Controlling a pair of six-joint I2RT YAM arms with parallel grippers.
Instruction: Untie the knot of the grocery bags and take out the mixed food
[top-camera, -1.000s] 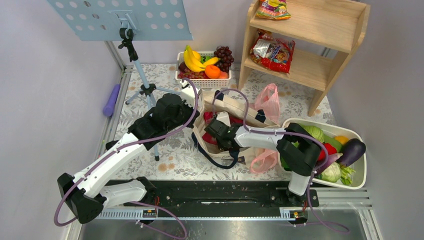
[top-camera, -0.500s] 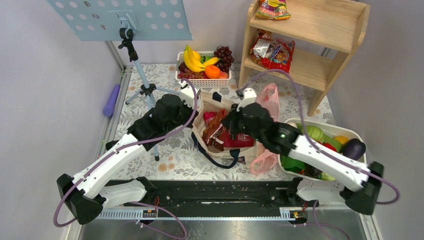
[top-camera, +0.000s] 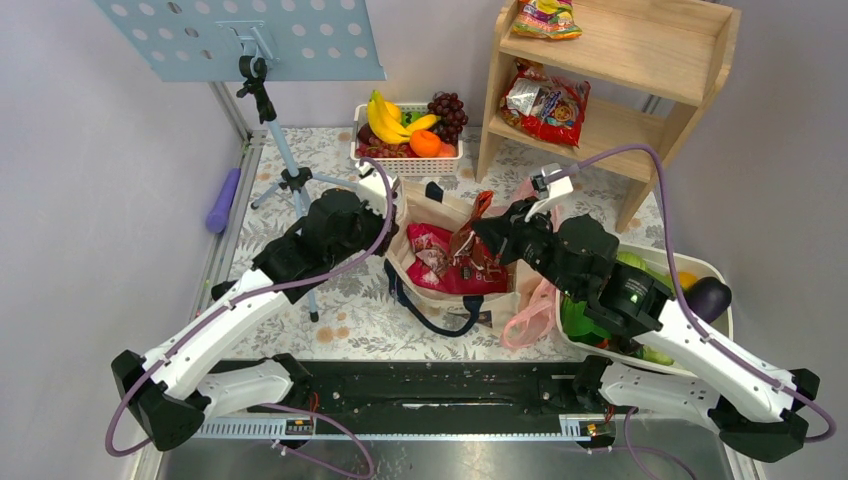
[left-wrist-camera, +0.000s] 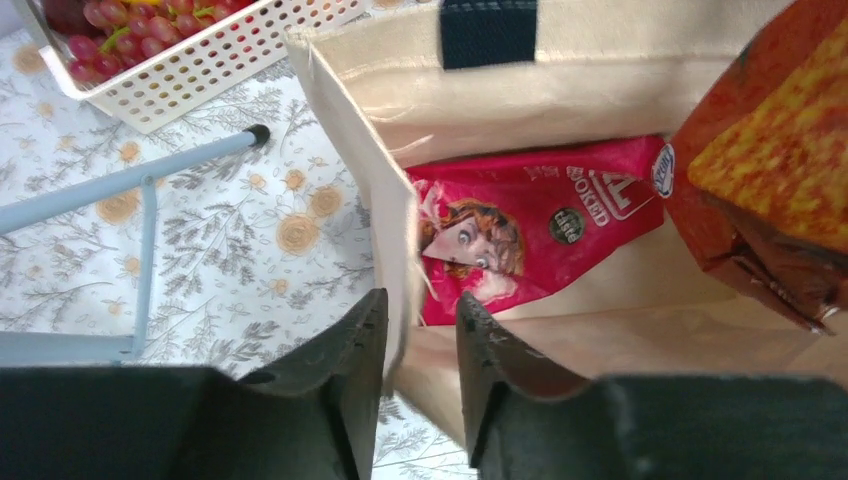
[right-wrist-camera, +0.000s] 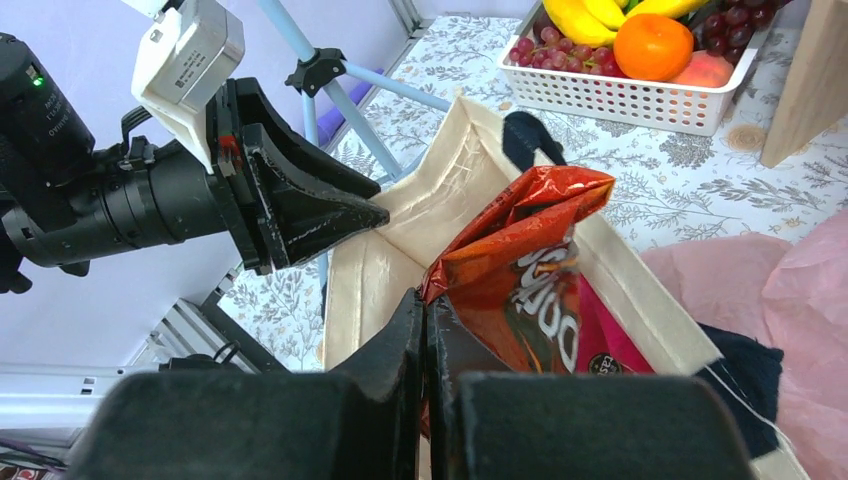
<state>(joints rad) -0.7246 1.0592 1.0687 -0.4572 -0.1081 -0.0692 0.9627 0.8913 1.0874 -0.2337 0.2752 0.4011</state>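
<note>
- The left end effector (left-wrist-camera: 420, 305) stands astride the left wall of the canvas tote (left-wrist-camera: 600, 95). Its jaws are a little apart with the cloth edge between them, and I judge that it does not pinch the cloth firmly at this moment.
- To do the step well, this end effector should hold the wall outward and low. Then the mouth of the tote is wide and the tote does not rise together with the packet.
- Just to its right, inside the tote, lies a magenta packet (left-wrist-camera: 540, 230). It shows a drawn face with red hair, a dark round badge and white letters upside down, which I cannot read with certainty.
- Further right, an orange-red packet (right-wrist-camera: 520, 270) stands half out of the tote. The right end effector (right-wrist-camera: 425, 305) is closed tight on the edge of this packet. The white writing on the packet is upside down and looks like "Doritos".
- The step in hand, as I judge it, is to take this packet out. It is best to lift straight up until the lower end passes the rim. A sideways pull could catch the dark strap handle (right-wrist-camera: 530, 140) or drag the magenta packet.
- The pink grocery bags (right-wrist-camera: 790, 290) lie to the right of the right end effector, outside the tote and against its side. The knot is not visible, so I cannot tell whether it is tied.
</note>
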